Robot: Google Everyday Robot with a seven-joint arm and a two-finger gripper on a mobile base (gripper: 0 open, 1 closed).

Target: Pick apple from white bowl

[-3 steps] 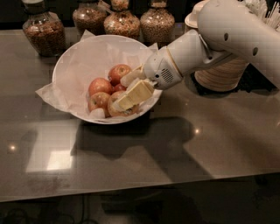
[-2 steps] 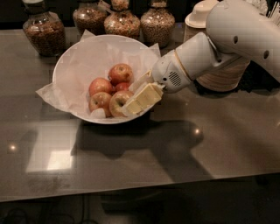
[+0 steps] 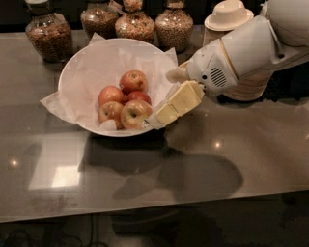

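I stand at a glossy grey-brown countertop (image 3: 145,193) in a dim room. Its far edge meets darkness, and a pale square of reflected light (image 3: 53,170) lies on its left side. At the back left is a glass jar (image 3: 47,34) of brownish bits. Three more jars (image 3: 136,23) of the same kind line the back edge, just behind the white bowl (image 3: 116,132). The bowl sits left of centre, and its crinkled white paper (image 3: 52,102) pokes out past the rim on the left and at the back. Inside, near the front wall, is a cluster of apples. Among the redder apples (image 3: 133,81) is the apple (image 3: 134,114) I want, yellowish-red, lying lowest and nearest the front rim on the bowl's right side. My pincer (image 3: 164,113) comes in from the right, slanting down over the bowl's right rim. Its pale yellow tip is just beside that apple. I cannot tell whether they touch, but the pincer is wide open. The bowl's rim and the paper edge lie right under its tip. My white arm (image 3: 241,53) crosses the upper right and partly hides a stack of beige paper bowls (image 3: 248,87), with a white lid-like piece (image 3: 228,14) behind it. The bowl and my arm cast dark shadows (image 3: 193,176) on the surface in front.
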